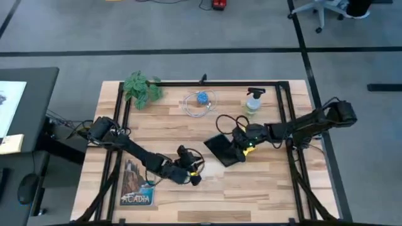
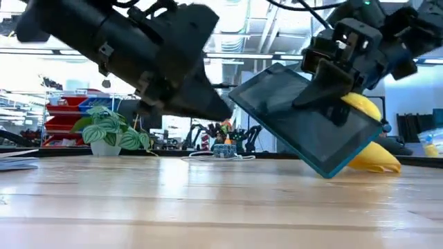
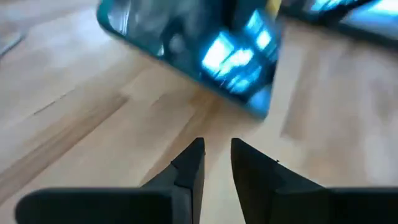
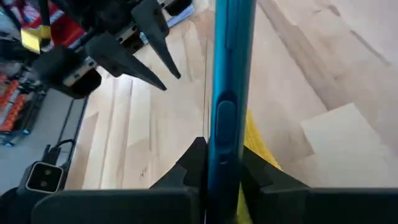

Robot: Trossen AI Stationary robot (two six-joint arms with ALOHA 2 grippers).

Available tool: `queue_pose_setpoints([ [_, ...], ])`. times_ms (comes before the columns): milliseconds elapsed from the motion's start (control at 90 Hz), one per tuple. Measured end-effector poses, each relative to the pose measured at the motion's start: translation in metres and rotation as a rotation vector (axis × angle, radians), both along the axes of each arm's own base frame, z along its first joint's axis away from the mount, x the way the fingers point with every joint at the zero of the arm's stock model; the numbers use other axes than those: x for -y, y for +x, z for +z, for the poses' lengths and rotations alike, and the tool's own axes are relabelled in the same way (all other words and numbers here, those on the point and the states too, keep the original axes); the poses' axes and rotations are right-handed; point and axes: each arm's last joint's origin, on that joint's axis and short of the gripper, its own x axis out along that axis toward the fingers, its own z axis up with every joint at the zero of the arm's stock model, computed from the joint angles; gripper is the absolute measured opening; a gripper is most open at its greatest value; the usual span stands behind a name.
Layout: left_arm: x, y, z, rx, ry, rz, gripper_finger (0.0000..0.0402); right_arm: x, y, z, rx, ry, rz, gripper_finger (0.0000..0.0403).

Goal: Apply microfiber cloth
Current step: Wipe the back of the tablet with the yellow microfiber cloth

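Note:
The dark tablet (image 2: 304, 117), in a teal case, stands tilted over mid-table with my right gripper (image 4: 222, 155) shut on it. The yellow microfiber cloth (image 2: 370, 149) lies bunched on the table behind the tablet, toward the table's right; a strip of the cloth (image 4: 254, 140) shows beside the fingers in the right wrist view. My left gripper (image 3: 216, 158) hovers over bare wood on the near-left side of the tablet (image 3: 199, 56). Its fingers are open by a narrow gap, point toward the tablet and hold nothing. In the high view, my left gripper (image 1: 191, 174) is at mid-table and my right gripper (image 1: 242, 143) is by the tablet (image 1: 223, 149). My right gripper pinches the tablet's raised edge (image 4: 225, 134) between its two fingers, one on each face, coming from the table's right. The tablet slants down toward the table's right, with its low corner (image 2: 325, 174) close to the wood. I cannot tell whether that corner touches.
At the far side are a potted plant (image 1: 141, 88), a blue object inside a coil of white cable (image 1: 201, 100) and a spray bottle (image 1: 253, 100). A book (image 1: 137, 187) lies near the left front. Black frame rails (image 1: 286, 113) run along the table's edges.

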Motion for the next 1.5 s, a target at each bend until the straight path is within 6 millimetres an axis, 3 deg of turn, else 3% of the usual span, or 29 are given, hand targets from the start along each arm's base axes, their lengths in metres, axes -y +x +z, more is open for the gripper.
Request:
queue_pose_setpoints([
  [200, -0.019, -0.032, -0.009, 0.255, -0.071, -0.015, 0.0062, -0.003, -0.001, 0.003, 0.086, -0.036, -0.007, 0.0023],
  [322, -0.026, -0.037, -0.006, 0.324, -0.073, -0.014, 0.008, -0.003, 0.001, 0.012, 0.195, -0.063, -0.004, 0.0023],
  [700, -0.039, -0.001, 0.019, 0.352, 0.033, -0.128, 0.0196, -0.011, 0.002, 0.02, 0.296, -0.168, -0.007, 0.0023],
  [978, -0.05, 0.015, 0.028, 0.347, 0.055, -0.1, 0.0199, -0.014, 0.002, 0.023, 0.321, -0.183, -0.015, 0.0025],
  [1500, -0.045, 0.047, 0.056, 0.314, 0.107, -0.152, 0.0188, -0.015, 0.002, 0.022, 0.316, -0.182, -0.003, 0.0024],
])
